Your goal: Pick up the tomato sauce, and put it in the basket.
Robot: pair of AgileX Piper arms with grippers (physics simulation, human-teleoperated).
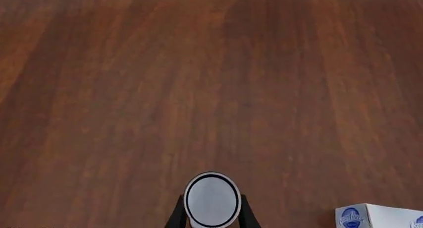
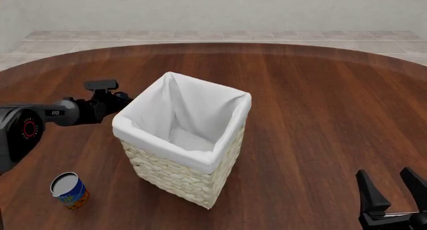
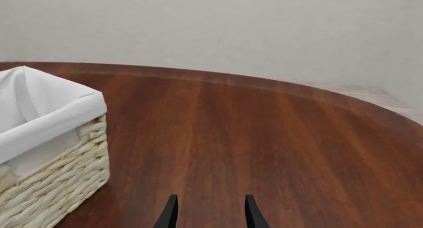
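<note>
At far left, a blue-and-orange cylindrical can (image 2: 69, 190) stands on the brown wooden table (image 2: 320, 115). Beyond it, beside the cream wicker basket (image 2: 183, 140), the left gripper (image 1: 211, 204) clamps a pale, dark-rimmed disc, probably the tomato sauce can (image 1: 211, 198) end-on, with its label hidden. It is likely rigid, smooth metal, best held by its sides. At right, the right gripper (image 2: 392, 190) gapes empty.
</note>
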